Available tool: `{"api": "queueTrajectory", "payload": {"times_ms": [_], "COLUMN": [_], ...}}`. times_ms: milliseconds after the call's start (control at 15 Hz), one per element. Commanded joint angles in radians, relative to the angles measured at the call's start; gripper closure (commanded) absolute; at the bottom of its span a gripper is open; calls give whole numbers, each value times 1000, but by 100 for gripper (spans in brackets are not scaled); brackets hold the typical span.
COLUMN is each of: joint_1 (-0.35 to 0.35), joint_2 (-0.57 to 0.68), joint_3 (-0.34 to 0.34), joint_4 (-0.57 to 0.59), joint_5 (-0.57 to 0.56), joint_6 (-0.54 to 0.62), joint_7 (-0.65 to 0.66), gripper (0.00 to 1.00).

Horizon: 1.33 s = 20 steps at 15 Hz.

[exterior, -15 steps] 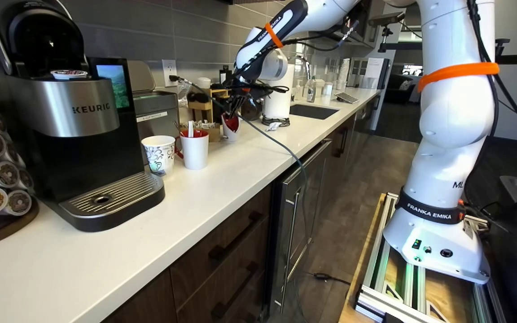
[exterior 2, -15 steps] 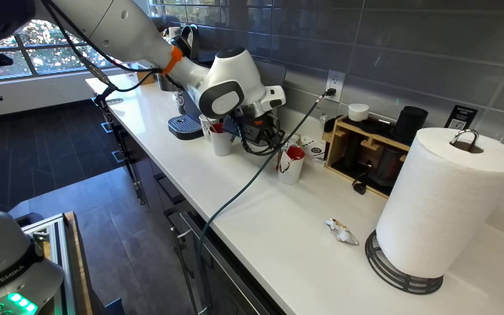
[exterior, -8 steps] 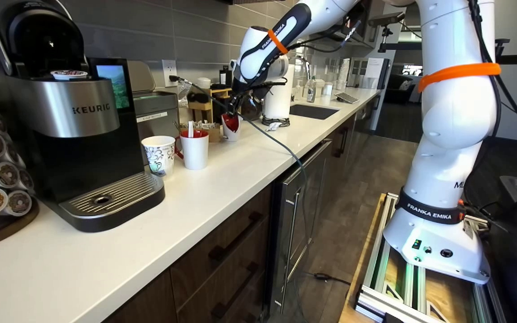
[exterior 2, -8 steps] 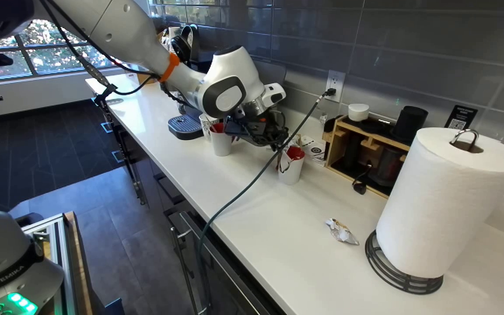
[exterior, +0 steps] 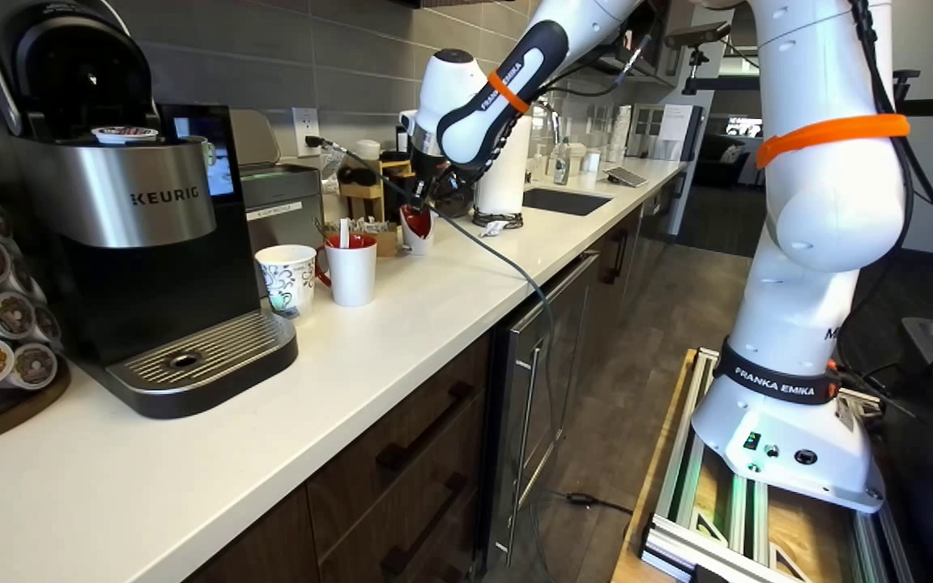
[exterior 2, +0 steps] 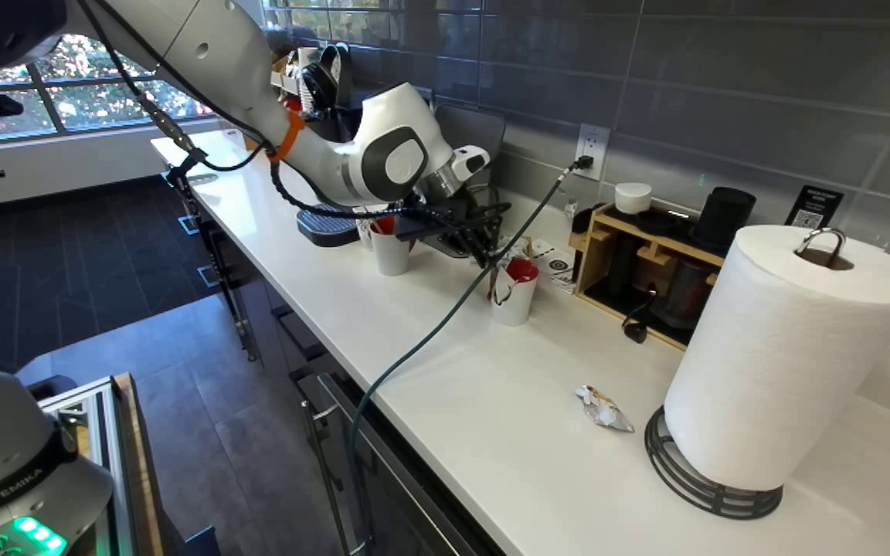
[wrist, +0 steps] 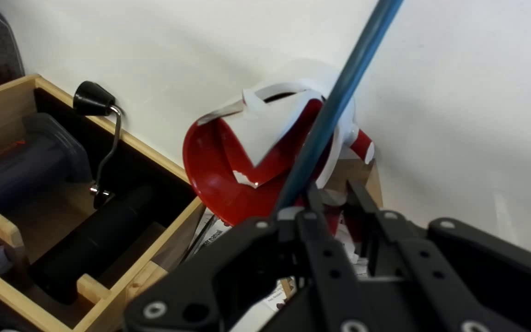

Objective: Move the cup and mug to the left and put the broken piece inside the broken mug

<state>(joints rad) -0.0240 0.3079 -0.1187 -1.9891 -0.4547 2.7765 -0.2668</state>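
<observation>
Robot hand [wrist: 332, 190] nearly closed, a red and white bit [wrist: 334, 197] at the fingers, grip unclear, by the broken mug [exterior 2: 514, 301], blue cord [wrist: 343, 92] in front

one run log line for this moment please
gripper: close to broken mug, grip unclear | broken piece: by broken mug, unclear if held | patterned cup, white mug: upright, side by side, near coffee maker

White bench [exterior 2: 507, 401] below grey tiles [exterior 2: 731, 93].
The coffee machine [exterior: 142, 227] stands near stacked pods [exterior: 5, 316]; a cord [exterior 2: 445, 317] runs from the outlet [exterior 2: 590, 148] over the bench's edge; the paper roll [exterior 2: 789, 359] stands upright, a crumpled wrapper [exterior 2: 603, 409] near it; a wooden box [wrist: 166, 249] holds a black tube [wrist: 95, 244].
</observation>
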Motion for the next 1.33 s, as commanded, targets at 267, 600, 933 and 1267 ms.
{"api": "queueTrajectory", "payload": {"times_ms": [267,600,933,1267], "joint_1": [146,210,257,250], "joint_2": [33,56,56,50], "joint_3": [-133,-206,-249,-235], "joint_4": [25,32,36,23], "joint_5": [-385,-651,-925,-975], "joint_6": [-32,-8,-30,-33], "joint_7": [179,290,370,338], "gripper": [95,95,95,95]}}
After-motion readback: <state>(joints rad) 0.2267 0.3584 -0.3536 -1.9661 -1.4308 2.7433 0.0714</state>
